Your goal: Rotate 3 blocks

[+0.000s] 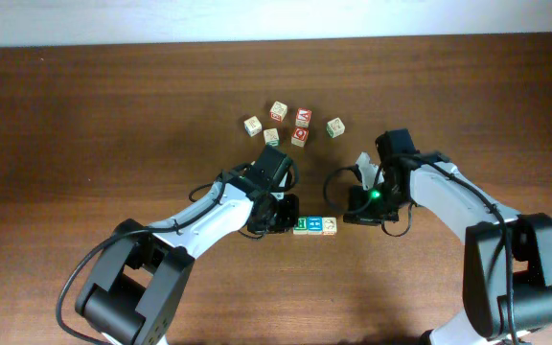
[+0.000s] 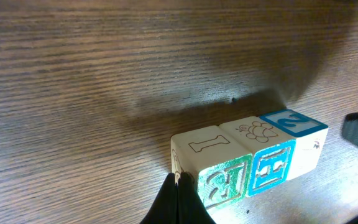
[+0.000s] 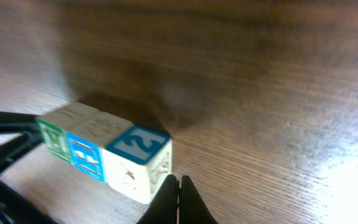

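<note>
Three blocks stand in one tight row on the table [image 1: 113,96]. The blue block [image 1: 315,226] is in the middle. The green block [image 1: 301,226] touches it on the left arm's side, and the pale block [image 1: 329,226] touches it on the right arm's side. The left jaws are closed on nothing, their tip against the green block's outer end. The right jaws are also closed and empty, just beside the pale block. Six other blocks [image 1: 302,116] lie well beyond the blue block.

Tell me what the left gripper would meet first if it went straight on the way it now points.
Most likely the green-faced block. The left gripper, shut, has its tips right at that block's lower corner; whether they touch is unclear.
</note>
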### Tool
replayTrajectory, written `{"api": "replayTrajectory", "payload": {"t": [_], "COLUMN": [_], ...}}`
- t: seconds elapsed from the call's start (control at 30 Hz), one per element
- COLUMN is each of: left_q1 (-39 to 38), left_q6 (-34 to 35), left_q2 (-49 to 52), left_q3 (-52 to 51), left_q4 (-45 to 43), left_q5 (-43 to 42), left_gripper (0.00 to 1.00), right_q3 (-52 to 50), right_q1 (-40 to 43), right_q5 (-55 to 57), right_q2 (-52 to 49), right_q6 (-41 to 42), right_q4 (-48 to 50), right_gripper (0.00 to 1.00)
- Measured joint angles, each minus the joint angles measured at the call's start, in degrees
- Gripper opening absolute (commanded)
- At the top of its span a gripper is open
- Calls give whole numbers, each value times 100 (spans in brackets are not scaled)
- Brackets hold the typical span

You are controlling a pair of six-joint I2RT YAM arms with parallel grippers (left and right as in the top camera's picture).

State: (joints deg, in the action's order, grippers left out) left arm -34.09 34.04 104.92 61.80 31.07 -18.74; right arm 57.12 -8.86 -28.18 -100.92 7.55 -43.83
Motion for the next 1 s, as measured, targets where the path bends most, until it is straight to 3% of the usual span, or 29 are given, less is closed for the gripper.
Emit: {"api": "replayTrajectory", "payload": {"t": [0.47,1.0], "left_q1": [2,9], "left_q6": [-20,-42], "left_q2": [0,0], "left_q3": [0,0], "left_q4": [39,122], "left_q5": [-13,160], "left_gripper": [0,0], "right_q3": [-354,-380], "right_q1": [-186,-177], "right_q5": [-339,-793], "right_q2": [-31,308], "right_q6": [-348,-350], "right_q4": [525,380], "right_gripper": [4,4]}}
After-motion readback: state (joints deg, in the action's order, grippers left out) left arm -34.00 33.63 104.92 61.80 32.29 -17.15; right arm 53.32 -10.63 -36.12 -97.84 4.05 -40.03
